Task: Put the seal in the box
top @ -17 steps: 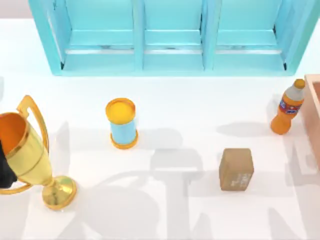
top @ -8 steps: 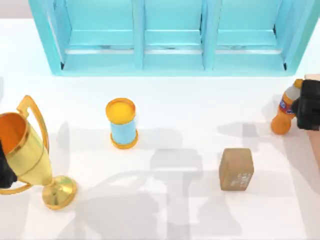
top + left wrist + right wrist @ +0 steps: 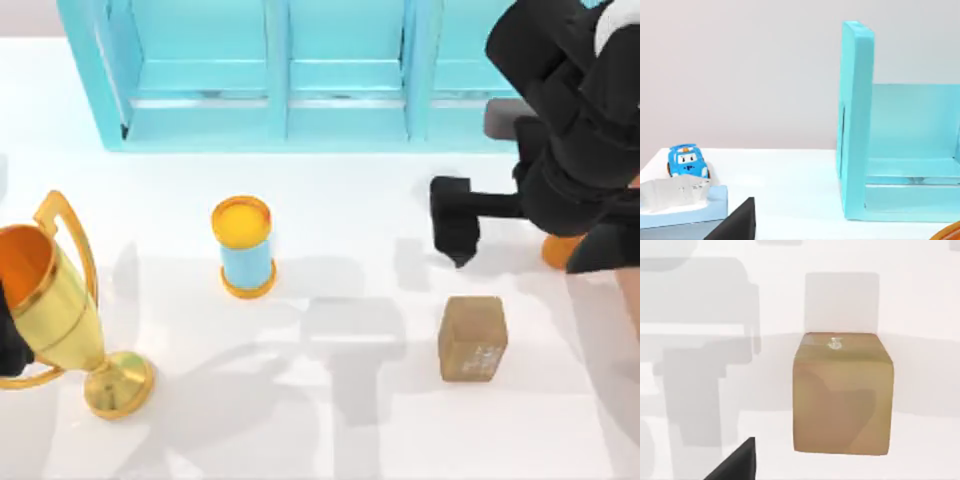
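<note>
Seal, small brown wood-like cuboid block (image 3: 472,338), lying flat on white table (image 3: 350,430) toward the right side, pale markings on the near face, untouched and in the same spot as half a second ago; close and centred in the right wrist view (image 3: 842,392).

Largest to smallest around it:

- Big turquoise shelf cabinet (image 3: 340,75) across the table's far edge, unchanged.
- Black right arm, now swung in from the right edge over the cabinet's right end, where half a second ago barely poking in beside the bottle. Right gripper (image 3: 455,235) hanging just beyond the seal, apart from it; whether clenched or released, cannot tell.
- Pinkish-tan thick-walled box (image 3: 634,300) at the right edge, mostly covered by the arm, well right of the seal.
- Gold metal trophy cup (image 3: 60,300) at the left, unmoved, with the left gripper (image 3: 10,345) parked behind it at the edge; grip state not to be told.
- Blue can with orange ends (image 3: 244,247) upright left of centre, same place.
- Orange plastic bottle (image 3: 560,252), now hidden but for its base under the right arm.
</note>
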Available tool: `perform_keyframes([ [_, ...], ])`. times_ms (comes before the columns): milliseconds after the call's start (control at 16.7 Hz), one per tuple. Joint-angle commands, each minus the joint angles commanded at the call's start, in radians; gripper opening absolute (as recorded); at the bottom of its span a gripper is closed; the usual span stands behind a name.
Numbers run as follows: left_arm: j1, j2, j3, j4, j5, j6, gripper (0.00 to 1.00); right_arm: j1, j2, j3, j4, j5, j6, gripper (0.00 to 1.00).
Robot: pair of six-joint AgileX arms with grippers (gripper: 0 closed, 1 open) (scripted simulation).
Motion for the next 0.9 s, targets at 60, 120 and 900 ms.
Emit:
perform_keyframes([
  [60,0.000,0.000,0.000,0.000,0.000,0.000,1.00,0.017,0.050,0.038,-0.041,0.001,0.015,1.00],
  [120,0.000,0.000,0.000,0.000,0.000,0.000,1.00,0.032,0.090,0.073,-0.077,0.002,0.028,1.00],
  [900,0.000,0.000,0.000,0.000,0.000,0.000,1.00,0.058,0.186,0.040,-0.018,0.004,0.053,1.00],
])
